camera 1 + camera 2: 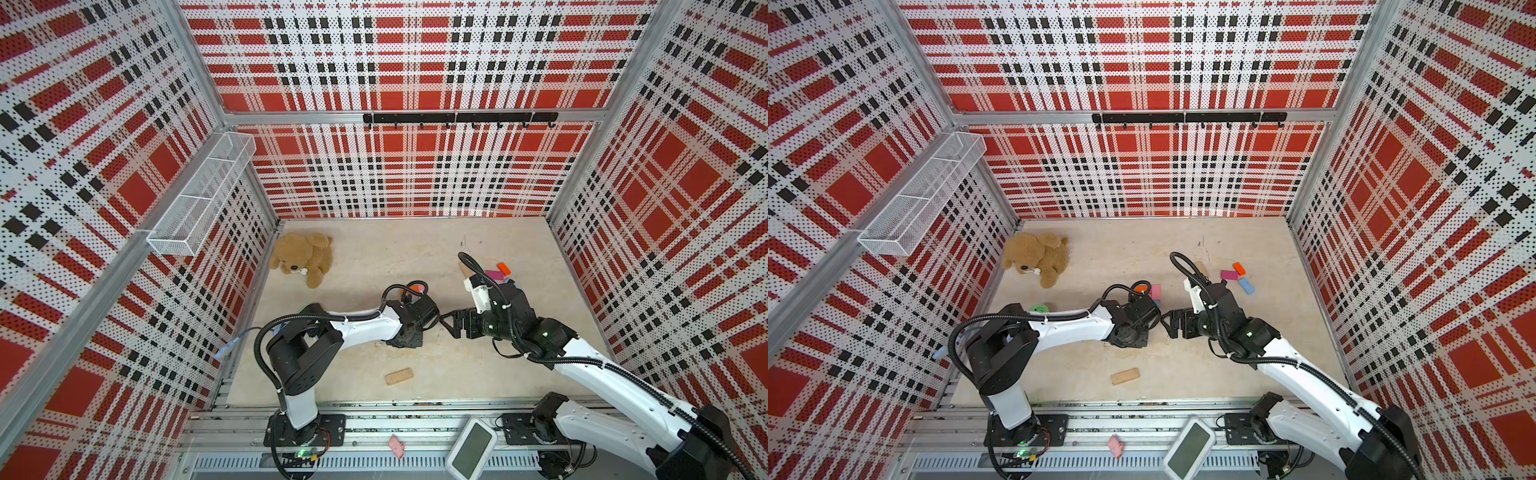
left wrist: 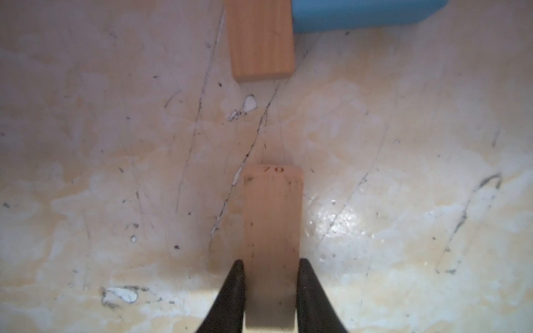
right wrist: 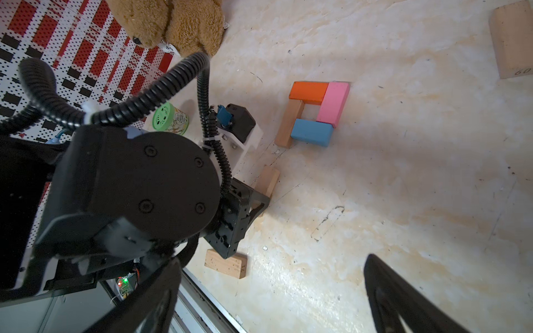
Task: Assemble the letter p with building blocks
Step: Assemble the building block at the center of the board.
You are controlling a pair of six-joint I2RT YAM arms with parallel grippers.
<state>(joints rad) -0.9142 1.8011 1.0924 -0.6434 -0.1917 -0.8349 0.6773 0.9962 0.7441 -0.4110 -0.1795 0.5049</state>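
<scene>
**A:** Where is the piece in hand?

**B:** The tan block marked 70 point(image 2: 272, 225) is clamped by its long sides in the left pincer point(image 2: 271, 269), whose jaws stand narrow on it. Whether it touches the desk point(image 2: 115, 173) I cannot tell.

**A:** And the letter?

**B:** Ahead of it, end to end but apart, lies the tan stem block point(image 2: 261, 40), with the blue block point(image 2: 366, 11) touching its side. The right wrist view shows the loop whole. The orange block point(image 3: 309, 92), pink block point(image 3: 333, 103), blue block and stem close a square with a hollow middle.

**A:** Where in the wide frame?

**B:** In both top views it lies at the centre, mostly hidden behind the left arm point(image 1: 1075, 326). Only pink and a bit of orange peek out above it.

**A:** The other arm?

**B:** The right pincer point(image 1: 448, 323) is just right of centre, pointing at the left arm, jaws wide, nothing between them.

**A:** Anything else?

**B:** A loose tan block point(image 1: 399, 376) lies lower centre. Right of centre cluster a loose orange brick point(image 1: 1239, 268), a magenta brick point(image 1: 1229, 274) and a light blue brick point(image 1: 1246, 285). The teddy bear point(image 1: 303, 257) lies left of centre by the wall.
</scene>
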